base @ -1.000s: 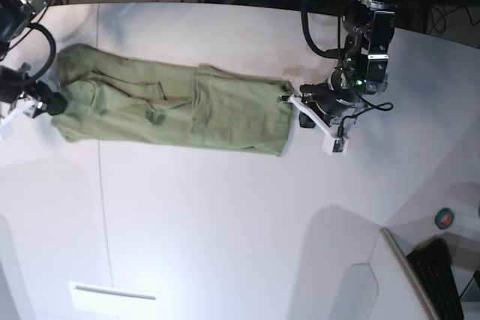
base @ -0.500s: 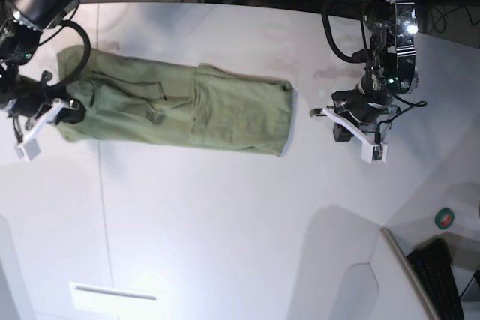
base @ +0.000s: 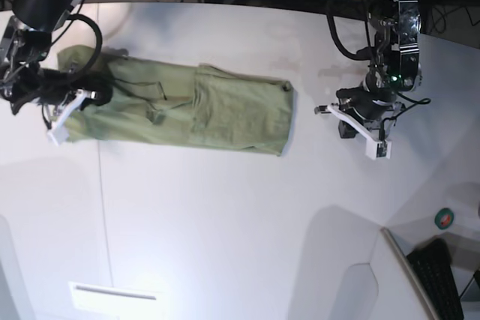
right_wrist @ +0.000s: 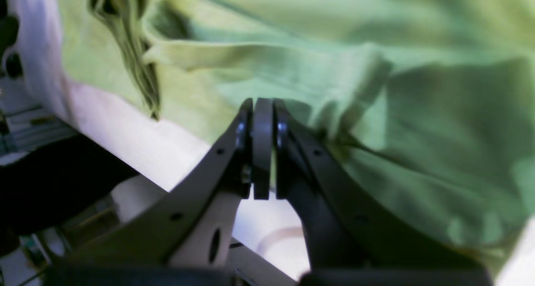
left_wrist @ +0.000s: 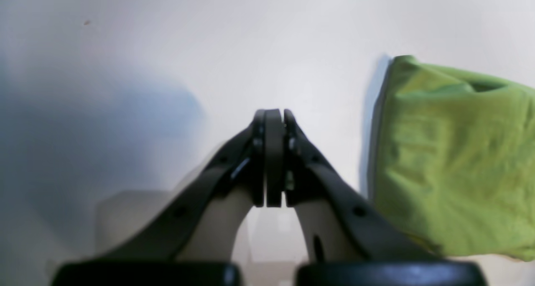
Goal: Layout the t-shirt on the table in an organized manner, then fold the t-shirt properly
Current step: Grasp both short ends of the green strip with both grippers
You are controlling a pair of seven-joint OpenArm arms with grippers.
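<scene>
We see the plain olive-green short-sleeved cloth t-shirt (base: pixel 180 106) lying as a long folded strip across the far half of the large smooth white table (base: pixel 225 215), crossing its thin dark seam line (base: pixel 103 207). The left gripper (left_wrist: pixel 273 116) hangs over bare table just beside the shirt's end, apart from the cloth, with its black jaws pressed together and nothing between them (the wrist view shows this plainly). The right gripper (right_wrist: pixel 262 106) sits over the wrinkled opposite end of the shirt, jaws closed against each other; we cannot tell whether any cloth is pinched. A dark keyboard (base: pixel 442 279) and a small green roll (base: pixel 445 219) lie off the table's curved edge.
</scene>
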